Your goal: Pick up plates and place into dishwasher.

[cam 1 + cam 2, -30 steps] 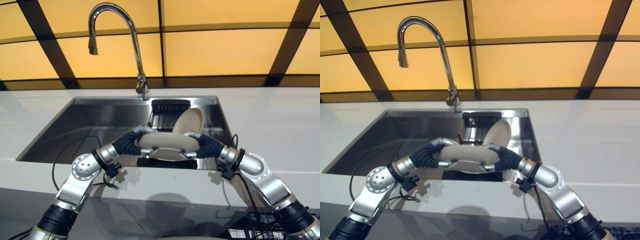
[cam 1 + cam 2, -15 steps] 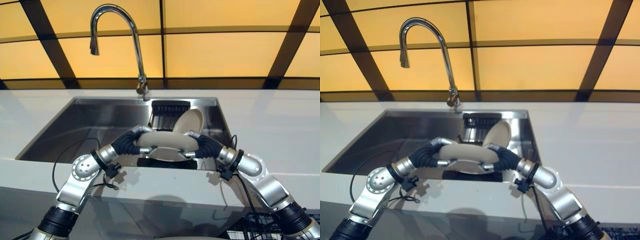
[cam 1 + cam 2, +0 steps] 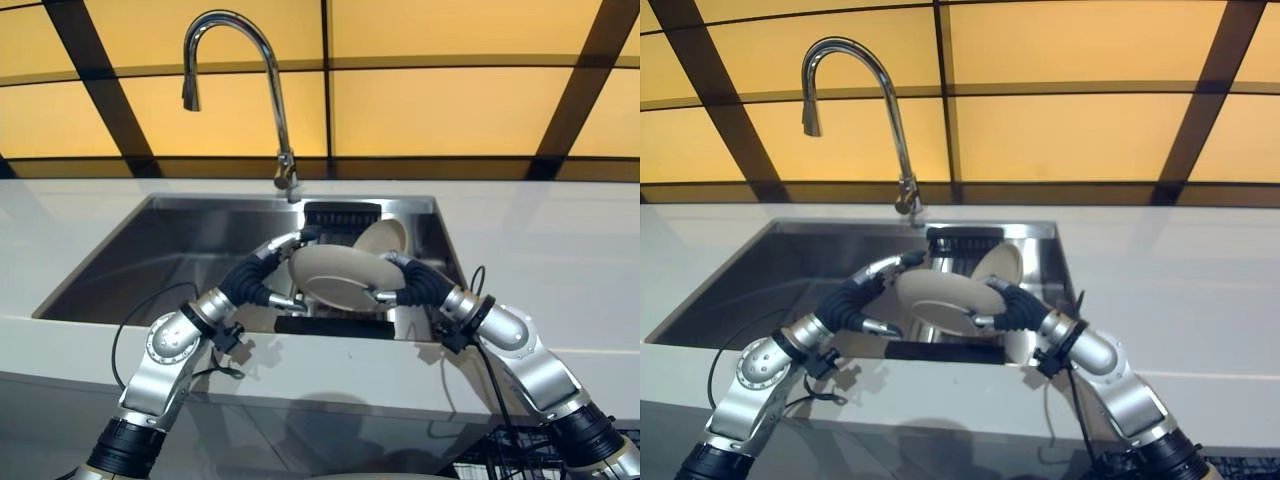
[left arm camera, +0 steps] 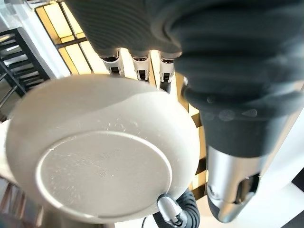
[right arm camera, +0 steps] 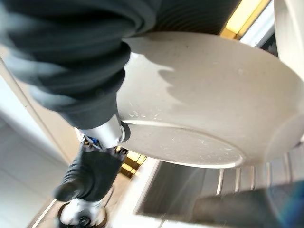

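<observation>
Left eye view: right hand (image 3: 405, 282) has a cream plate (image 3: 340, 276) pinched at its rim, lifted above the sink (image 3: 150, 260) and tilted so its underside faces the camera. A second plate (image 3: 384, 236) leans in the black rack (image 3: 335, 222) at the back of the sink, just behind the lifted one.

Left hand (image 3: 262, 275) sits just beside the plate's other edge, fingers (image 3: 285, 243) spread wide and relaxed, thumb below. From the head views I can't tell if it touches the rim. In the left wrist view its fingers (image 4: 137, 69) reach past the far edge of the plate (image 4: 102, 152) without curling round it, so I read it as not gripping.

In the right wrist view the right hand (image 5: 71, 61) shows its thumb under the plate (image 5: 204, 109) near the foot ring, with the dark cover over the top, so that hand looks to carry the load.

Judgement: step in hand is the lift-out, with transfer to the dishwasher yet to come. To do it well:
- keep the pinch firm; glazed rim, one-sided hold, likely to pivot
- use the left hand as a guard or support under the free edge until clear of the sink wall
- raise it clear of the rack and faucet (image 3: 235, 80) before swinging
- keep the tilt steady for slotting it in on edge
</observation>
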{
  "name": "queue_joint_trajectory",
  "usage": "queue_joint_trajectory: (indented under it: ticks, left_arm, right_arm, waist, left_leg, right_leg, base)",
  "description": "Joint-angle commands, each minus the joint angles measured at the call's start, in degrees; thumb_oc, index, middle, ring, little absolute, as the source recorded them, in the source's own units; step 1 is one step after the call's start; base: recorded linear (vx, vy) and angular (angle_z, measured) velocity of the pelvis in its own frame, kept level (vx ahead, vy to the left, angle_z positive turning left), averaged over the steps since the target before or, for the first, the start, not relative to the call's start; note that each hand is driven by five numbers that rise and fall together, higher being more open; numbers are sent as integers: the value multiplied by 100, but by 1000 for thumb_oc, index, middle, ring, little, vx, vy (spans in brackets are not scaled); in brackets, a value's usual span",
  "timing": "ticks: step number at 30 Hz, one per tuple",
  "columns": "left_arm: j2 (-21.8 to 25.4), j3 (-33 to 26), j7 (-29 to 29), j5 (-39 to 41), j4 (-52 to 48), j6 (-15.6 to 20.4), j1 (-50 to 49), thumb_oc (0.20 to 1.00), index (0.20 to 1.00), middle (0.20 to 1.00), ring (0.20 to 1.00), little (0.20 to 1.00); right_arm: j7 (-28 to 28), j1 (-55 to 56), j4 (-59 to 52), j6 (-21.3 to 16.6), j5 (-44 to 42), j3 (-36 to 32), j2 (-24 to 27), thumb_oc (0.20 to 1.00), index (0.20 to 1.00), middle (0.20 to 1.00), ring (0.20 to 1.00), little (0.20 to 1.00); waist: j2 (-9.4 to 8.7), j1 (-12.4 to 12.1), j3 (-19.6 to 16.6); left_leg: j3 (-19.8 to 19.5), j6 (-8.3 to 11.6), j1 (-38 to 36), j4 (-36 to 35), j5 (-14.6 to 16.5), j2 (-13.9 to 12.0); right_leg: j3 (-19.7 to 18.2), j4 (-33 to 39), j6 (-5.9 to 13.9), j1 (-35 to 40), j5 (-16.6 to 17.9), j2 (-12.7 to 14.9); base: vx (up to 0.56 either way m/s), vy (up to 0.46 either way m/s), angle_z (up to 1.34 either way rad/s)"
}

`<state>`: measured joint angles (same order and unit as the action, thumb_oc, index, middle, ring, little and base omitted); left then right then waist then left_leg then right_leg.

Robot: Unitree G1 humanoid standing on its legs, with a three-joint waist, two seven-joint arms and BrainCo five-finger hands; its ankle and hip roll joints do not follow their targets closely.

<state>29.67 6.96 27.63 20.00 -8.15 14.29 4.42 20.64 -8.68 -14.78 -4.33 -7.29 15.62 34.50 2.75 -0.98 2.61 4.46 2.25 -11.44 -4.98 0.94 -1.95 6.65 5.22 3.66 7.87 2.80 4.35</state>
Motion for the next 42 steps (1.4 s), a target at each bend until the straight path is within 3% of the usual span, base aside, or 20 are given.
queue_joint_trajectory:
  ticks: [1,12,23,31,42]
  left_arm:
    - [0,-177,-176,392,177,104,251,1000,1000,1000,1000,1000]
    - [-181,-277,-260,650,254,-65,200,1000,1000,1000,1000,1000]
    - [-207,-467,-337,1033,352,-122,229,1000,1000,1000,1000,1000]
    - [-119,-729,-136,1198,348,-218,112,1000,1000,1000,1000,1000]
    - [-33,-905,-233,1292,528,-253,175,1000,1000,1000,1000,1000]
  right_arm:
    - [-711,-285,-24,-517,202,-541,-108,200,200,200,200,200]
    - [-1174,-365,46,-569,358,-1072,31,200,200,200,200,200]
    - [-2040,-596,48,-539,747,-1787,447,200,200,200,200,200]
    - [-2640,-72,70,-497,761,-2646,654,200,200,200,200,200]
    - [-3142,633,263,-373,826,-3295,616,200,200,200,200,200]
  waist:
    - [-300,-151,-260]
    - [-345,-86,-269]
    - [-368,83,-272]
    - [-338,366,-305]
    - [-262,818,-241]
  left_leg:
    - [4,-237,303,104,498,202]
    - [97,-222,308,111,535,174]
    - [242,-243,282,122,617,186]
    - [446,-305,218,39,671,218]
    - [853,-460,161,71,799,267]
  right_leg:
    - [82,-84,359,-147,-435,209]
    - [24,-43,334,-183,-423,168]
    - [-165,-28,345,-285,-365,140]
    - [-434,-24,403,-440,-275,116]
    - [-919,-275,533,-822,-183,114]
  base:
    - [0,0,0]
    - [-2,2,-2]
    - [-13,3,-10]
    - [-13,-8,-16]
    - [-9,5,-25]
